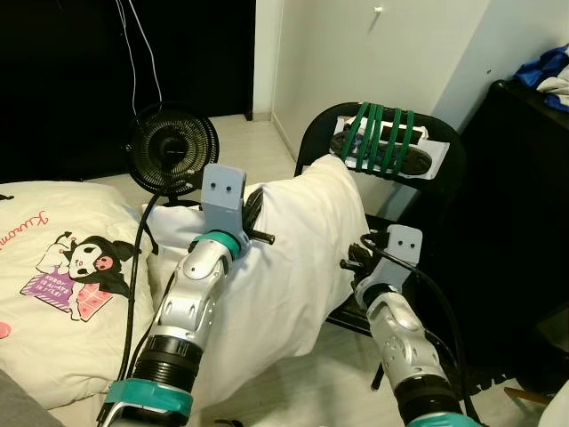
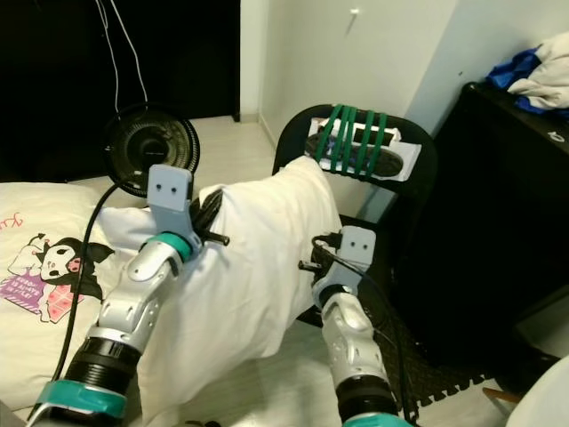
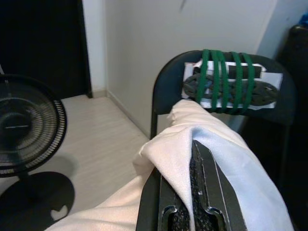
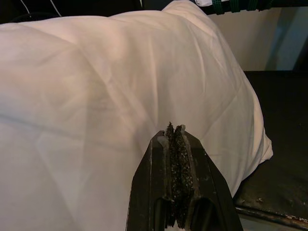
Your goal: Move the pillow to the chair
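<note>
A large white pillow [image 1: 298, 253] hangs between my arms, its far corner up against the backrest of the black folding chair [image 1: 449, 169] and its right edge over the chair seat [image 4: 284, 144]. My left gripper [image 3: 192, 147] is shut on a fold of the pillow's cover near its top edge, with fabric pinched between the black fingers [image 3: 209, 192]. My right gripper [image 4: 174, 129] is shut with nothing between its pads, and sits just beside the pillow's right side above the seat.
Green cord [image 1: 382, 138] binds a flat white and black item to the chair's backrest. A black floor fan [image 1: 171, 147] stands at the back left. A cream cushion with a cartoon print [image 1: 71, 262] lies at the left. A black cabinet [image 1: 524, 213] bearing clothes stands right of the chair.
</note>
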Controlling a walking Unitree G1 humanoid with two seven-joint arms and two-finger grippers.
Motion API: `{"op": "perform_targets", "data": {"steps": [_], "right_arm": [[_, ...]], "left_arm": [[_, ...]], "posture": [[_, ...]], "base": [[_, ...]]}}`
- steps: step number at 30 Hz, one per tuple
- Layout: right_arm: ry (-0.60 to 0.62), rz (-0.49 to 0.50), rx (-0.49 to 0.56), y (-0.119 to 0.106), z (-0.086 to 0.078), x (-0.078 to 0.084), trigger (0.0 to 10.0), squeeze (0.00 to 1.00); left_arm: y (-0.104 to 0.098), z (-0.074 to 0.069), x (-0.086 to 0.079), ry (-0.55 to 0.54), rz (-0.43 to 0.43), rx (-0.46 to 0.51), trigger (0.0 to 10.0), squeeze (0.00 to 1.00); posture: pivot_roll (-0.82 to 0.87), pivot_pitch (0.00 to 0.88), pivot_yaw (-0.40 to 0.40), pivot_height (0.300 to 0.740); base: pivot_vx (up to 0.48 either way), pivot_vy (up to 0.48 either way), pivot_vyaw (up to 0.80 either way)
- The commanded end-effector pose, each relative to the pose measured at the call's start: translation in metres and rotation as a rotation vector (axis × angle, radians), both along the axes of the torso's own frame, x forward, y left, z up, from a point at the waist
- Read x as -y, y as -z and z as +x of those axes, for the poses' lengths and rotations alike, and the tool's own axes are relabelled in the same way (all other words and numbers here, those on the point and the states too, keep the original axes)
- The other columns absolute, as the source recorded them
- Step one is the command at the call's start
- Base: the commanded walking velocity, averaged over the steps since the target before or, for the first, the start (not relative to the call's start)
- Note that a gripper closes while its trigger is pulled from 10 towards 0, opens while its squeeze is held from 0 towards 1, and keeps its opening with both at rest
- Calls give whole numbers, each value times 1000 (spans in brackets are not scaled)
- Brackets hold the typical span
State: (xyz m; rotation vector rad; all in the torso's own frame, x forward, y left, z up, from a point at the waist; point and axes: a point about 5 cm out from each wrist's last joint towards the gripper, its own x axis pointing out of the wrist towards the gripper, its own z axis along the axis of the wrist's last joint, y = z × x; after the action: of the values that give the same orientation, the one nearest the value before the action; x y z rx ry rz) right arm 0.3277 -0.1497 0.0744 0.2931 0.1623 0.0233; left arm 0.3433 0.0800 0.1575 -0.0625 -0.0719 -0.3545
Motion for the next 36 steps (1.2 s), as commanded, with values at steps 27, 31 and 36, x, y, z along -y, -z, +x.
{"op": "perform_targets", "data": {"steps": [27, 31, 36], "right_arm": [[0, 1, 7, 1, -1, -1, 10000, 0], [-2, 0, 2, 3, -2, -2, 10000, 0], [-4, 4, -3, 5, -3, -3, 10000, 0]], "left_arm": [[-8, -9, 11, 58, -33, 73, 10000, 0], [-8, -10, 9, 50, -26, 73, 10000, 0], [-9, -8, 7, 37, -21, 74, 10000, 0]], "posture": [[37, 0, -5, 740], [41, 0, -2, 740], [45, 0, 1, 740]], "base": [[292, 0, -430], [327, 0, 0], [319, 0, 0]]}}
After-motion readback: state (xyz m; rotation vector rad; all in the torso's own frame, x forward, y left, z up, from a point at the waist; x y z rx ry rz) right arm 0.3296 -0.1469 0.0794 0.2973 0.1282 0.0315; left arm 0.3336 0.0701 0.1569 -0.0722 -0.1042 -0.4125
